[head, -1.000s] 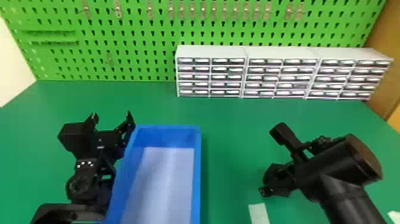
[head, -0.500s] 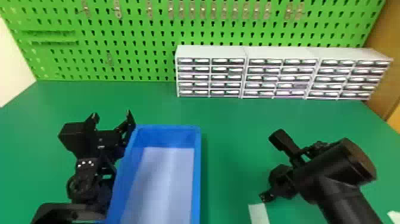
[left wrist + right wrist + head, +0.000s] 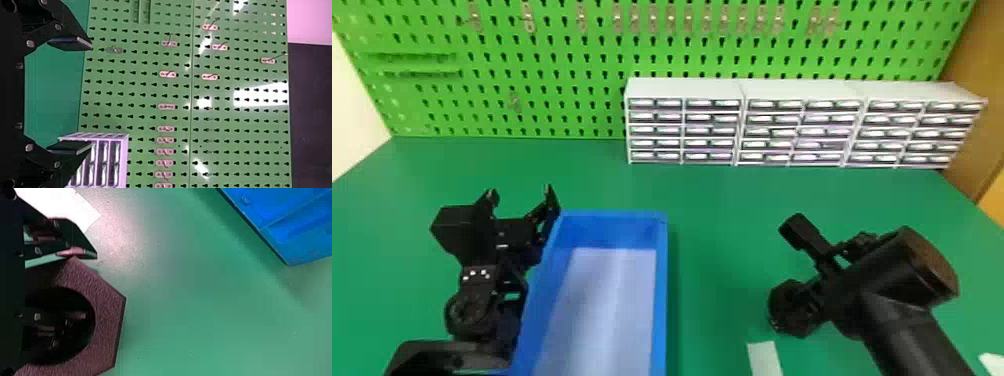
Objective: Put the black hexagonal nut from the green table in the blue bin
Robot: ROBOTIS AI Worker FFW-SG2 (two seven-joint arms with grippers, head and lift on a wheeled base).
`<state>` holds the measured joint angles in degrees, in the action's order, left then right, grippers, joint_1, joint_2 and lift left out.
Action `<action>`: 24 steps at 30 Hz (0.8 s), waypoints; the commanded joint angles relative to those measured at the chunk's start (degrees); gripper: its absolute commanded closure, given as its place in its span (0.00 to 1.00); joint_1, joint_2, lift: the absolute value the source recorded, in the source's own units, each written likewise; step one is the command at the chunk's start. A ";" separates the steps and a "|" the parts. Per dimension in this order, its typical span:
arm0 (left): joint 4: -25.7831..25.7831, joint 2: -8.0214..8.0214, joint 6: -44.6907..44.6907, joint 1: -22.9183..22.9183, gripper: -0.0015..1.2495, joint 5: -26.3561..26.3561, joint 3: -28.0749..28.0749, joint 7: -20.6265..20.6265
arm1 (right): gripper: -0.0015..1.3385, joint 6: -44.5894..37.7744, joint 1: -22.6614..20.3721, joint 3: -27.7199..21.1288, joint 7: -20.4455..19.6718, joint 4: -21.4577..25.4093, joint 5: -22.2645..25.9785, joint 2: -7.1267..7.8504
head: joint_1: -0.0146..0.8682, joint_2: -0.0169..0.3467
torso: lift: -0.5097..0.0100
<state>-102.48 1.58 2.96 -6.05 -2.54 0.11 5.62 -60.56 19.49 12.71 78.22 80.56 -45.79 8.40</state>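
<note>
The black hexagonal nut (image 3: 789, 306) is at the right gripper (image 3: 824, 272), to the right of the blue bin (image 3: 659, 300). Seen from the right wrist, the right gripper (image 3: 88, 286) is shut on one side of the nut (image 3: 107, 325); one finger lies along its outer edge, and part of the other shows through the hole. Left of the bin, the left gripper (image 3: 521, 190) stands parked with its fingers apart. In its own wrist view, the left gripper (image 3: 92, 96) is open with nothing held.
White drawer cabinets (image 3: 682, 90) line the back of the green table (image 3: 717, 200), before a green pegboard (image 3: 557, 50). A pale strip (image 3: 764, 357) lies on the table near the front, between the bin and the right arm. The bin's corner (image 3: 289, 258) shows beyond the nut.
The right arm has shifted slightly to the left, and its gripper has come down to the nut. My left arm has kept its place beside the bin.
</note>
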 commanded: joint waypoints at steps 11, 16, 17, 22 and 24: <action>0.00 0.00 0.11 -0.01 0.30 0.17 -0.02 0.00 | 0.89 4.22 -0.60 -1.11 0.10 1.79 -1.41 0.04 | 0.76 0.20 | 0.80; 0.09 0.00 0.11 -0.01 0.30 0.17 -0.20 0.00 | 0.89 4.22 -0.42 -2.52 0.10 2.49 -0.97 0.04 | 0.76 0.20 | 0.80; 0.09 0.00 0.11 -0.01 0.30 0.17 -0.20 0.00 | 0.89 4.22 -0.42 -2.69 0.10 2.76 -0.97 0.04 | 0.76 0.20 | 0.80; 0.09 0.00 0.11 -0.01 0.30 0.26 -0.20 0.00 | 0.89 4.13 -0.25 -3.92 0.10 4.43 -0.53 0.04 | 0.76 0.20 | 0.80; 0.17 0.00 0.11 -0.01 0.30 0.26 -0.20 0.00 | 0.89 4.13 -0.07 -4.27 0.10 4.78 -0.18 0.04 | 0.76 0.20 | 0.80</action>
<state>-102.39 1.58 3.08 -6.07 -2.36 -0.08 5.62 -56.39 19.13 9.28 78.13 84.35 -46.57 8.44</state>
